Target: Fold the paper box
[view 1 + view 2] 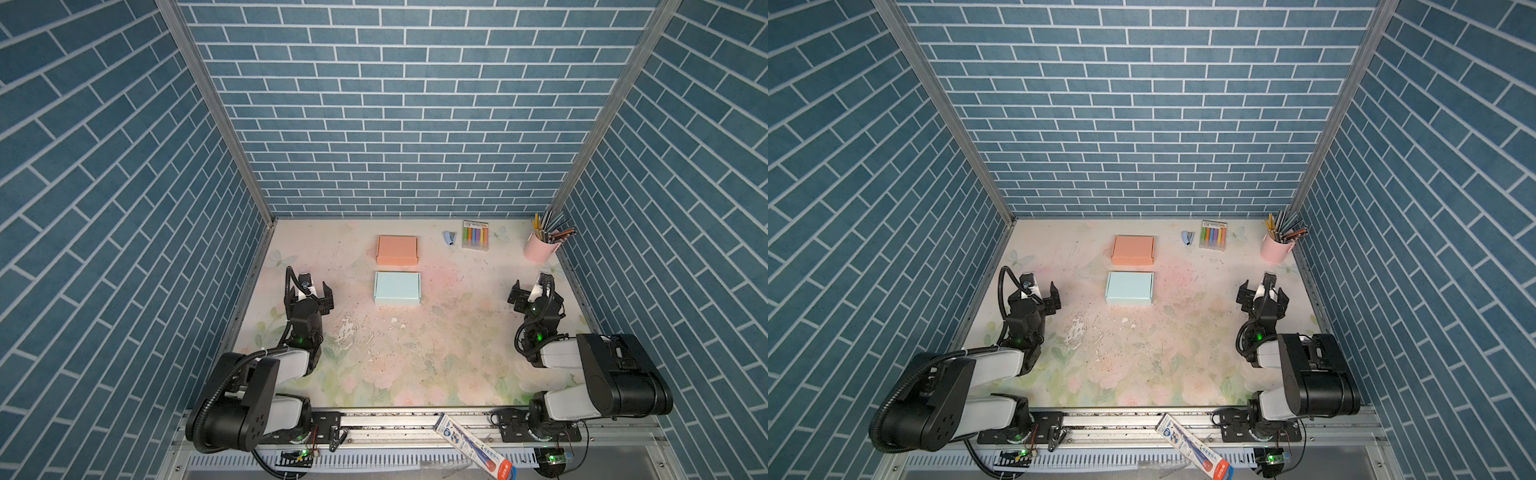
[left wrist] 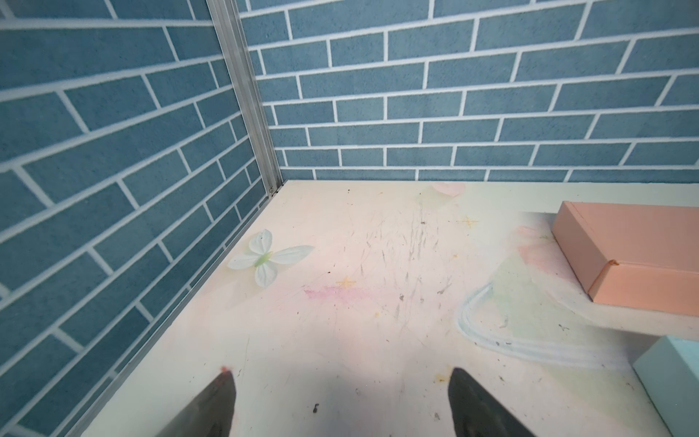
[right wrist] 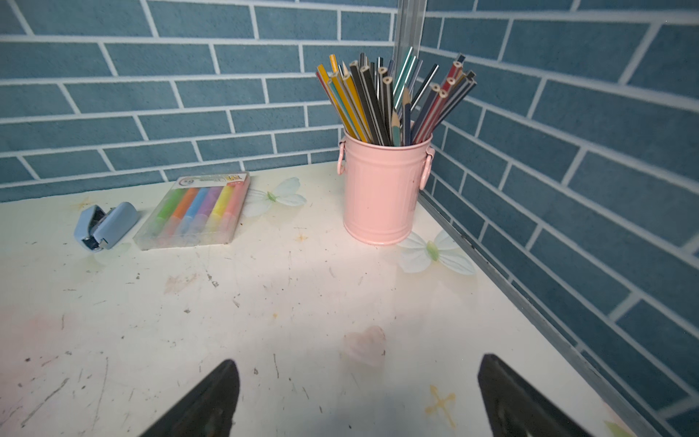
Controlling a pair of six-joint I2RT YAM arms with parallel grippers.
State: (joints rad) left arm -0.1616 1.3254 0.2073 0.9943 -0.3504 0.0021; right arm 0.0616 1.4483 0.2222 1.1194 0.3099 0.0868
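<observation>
Pale blue paper box sits on the table, an orange box just at its 12 o'clock; left gripper at its 9 o'clock and right gripper at 3 o'clock both gape wide, holding nothing

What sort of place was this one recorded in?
Probably a staged desk scene inside a robot test booth: brick-print wall panels enclose a floral tabletop on three sides, and a pink pencil cup and a marker pack sit near the back wall.
</observation>
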